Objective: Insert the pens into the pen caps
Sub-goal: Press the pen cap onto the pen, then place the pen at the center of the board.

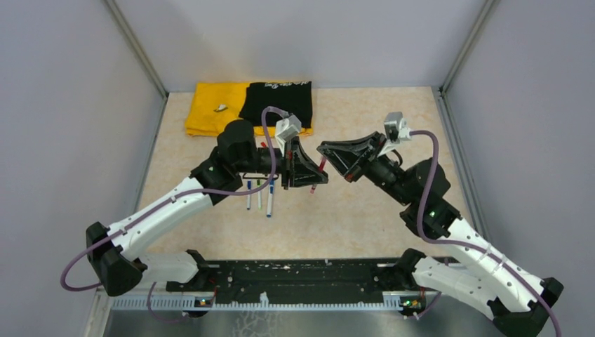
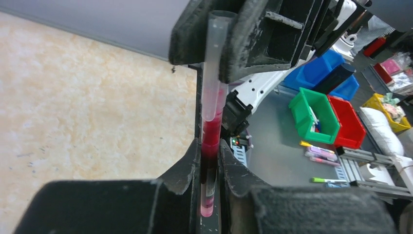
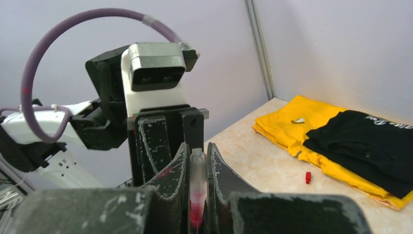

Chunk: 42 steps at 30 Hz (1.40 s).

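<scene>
One red pen [image 1: 320,172] hangs above the table, between the two grippers. My left gripper [image 2: 209,151] is shut on its dark red and pink lower half [image 2: 210,146]. My right gripper [image 3: 197,157] is shut on its clear upper end [image 3: 197,168], which also shows in the left wrist view as the clear barrel [image 2: 214,63]. Whether that clear end is a cap I cannot tell. In the top view the left gripper [image 1: 313,184] and the right gripper [image 1: 323,162] almost touch. Three more pens [image 1: 259,194] lie side by side on the table left of them. A tiny red cap [image 3: 307,177] lies near the cloths.
A folded yellow cloth [image 1: 210,105] and a black cloth [image 1: 281,102] lie at the back of the table, with a small pale object [image 1: 220,108] on the yellow one. Grey walls [image 1: 70,105] close in the left, right and back sides.
</scene>
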### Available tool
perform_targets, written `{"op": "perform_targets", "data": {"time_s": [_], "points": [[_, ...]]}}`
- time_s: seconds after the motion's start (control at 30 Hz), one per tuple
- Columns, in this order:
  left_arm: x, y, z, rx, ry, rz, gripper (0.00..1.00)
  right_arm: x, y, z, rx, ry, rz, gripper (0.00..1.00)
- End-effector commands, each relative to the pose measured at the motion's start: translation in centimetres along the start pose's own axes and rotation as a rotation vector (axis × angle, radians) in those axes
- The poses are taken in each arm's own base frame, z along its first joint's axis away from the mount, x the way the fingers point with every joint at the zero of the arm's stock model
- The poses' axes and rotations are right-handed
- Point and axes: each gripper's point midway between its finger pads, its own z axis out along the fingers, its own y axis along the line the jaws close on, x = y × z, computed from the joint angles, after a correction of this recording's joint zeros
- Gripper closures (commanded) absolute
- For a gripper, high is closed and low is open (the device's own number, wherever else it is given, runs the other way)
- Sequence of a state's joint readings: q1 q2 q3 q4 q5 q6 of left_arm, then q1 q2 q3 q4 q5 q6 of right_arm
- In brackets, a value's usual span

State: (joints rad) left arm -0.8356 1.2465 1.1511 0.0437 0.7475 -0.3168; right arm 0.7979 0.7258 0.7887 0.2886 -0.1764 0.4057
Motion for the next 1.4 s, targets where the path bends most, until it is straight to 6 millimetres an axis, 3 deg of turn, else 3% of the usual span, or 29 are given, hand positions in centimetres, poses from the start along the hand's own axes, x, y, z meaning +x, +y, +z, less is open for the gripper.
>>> {"op": "perform_targets", "data": {"time_s": [0.0, 0.13, 0.3, 0.4, 0.43, 0.57, 0.67, 0.8, 0.9, 1.13, 1.2, 1.37], "points": [[-7.9, -0.9, -1.0, -0.027, -0.266, 0.228, 1.0, 6.1, 0.1, -0.1, 0.013, 0.345, 0.008, 1.0], [-4.8, 0.5, -0.8, -0.048, -0.2, 0.207, 1.0, -0.5, -0.4, 2.4, 0.09, 0.135, -0.064, 0.85], [-2.5, 1.5, -0.9, -0.074, -0.142, 0.192, 1.0, -7.1, 0.0, 2.7, 0.121, -0.097, -0.107, 0.71], [-1.1, 2.1, -0.9, -0.088, -0.101, 0.178, 1.0, -8.9, 0.3, 2.2, 0.124, -0.157, -0.132, 0.6], [-0.5, 2.4, -0.9, -0.093, -0.085, 0.172, 1.0, -9.3, 0.3, 2.0, 0.131, -0.173, -0.137, 0.46], [1.5, 3.8, -1.2, -0.148, -0.051, 0.146, 1.0, -9.7, -1.0, 0.3, 0.201, -0.235, -0.144, 0.4], [3.0, 6.1, -1.7, -0.27, -0.035, 0.086, 1.0, -7.9, -4.5, -1.2, 0.377, -0.202, -0.136, 0.4], [5.8, 10.6, -3.2, -0.523, -0.01, -0.043, 1.0, -2.4, -10.6, -4.3, 0.704, -0.045, -0.108, 0.4], [8.0, 13.1, -4.2, -0.665, 0.017, -0.131, 1.0, 1.2, -13.2, -6.0, 0.834, 0.064, -0.129, 0.39], [15.8, 18.3, -6.6, -0.966, 0.245, -0.292, 1.0, 7.6, -15.2, -7.3, 0.936, 0.205, -0.032, 0.37], [17.8, 19.2, -7.3, -1.028, 0.287, -0.33, 1.0, 9.1, -15.3, -7.4, 0.934, 0.233, 0.0, 0.36], [20.7, 20.0, -8.6, -1.133, 0.334, -0.409, 1.0, 12.1, -15.4, -7.6, 0.934, 0.289, 0.074, 0.36]]}}
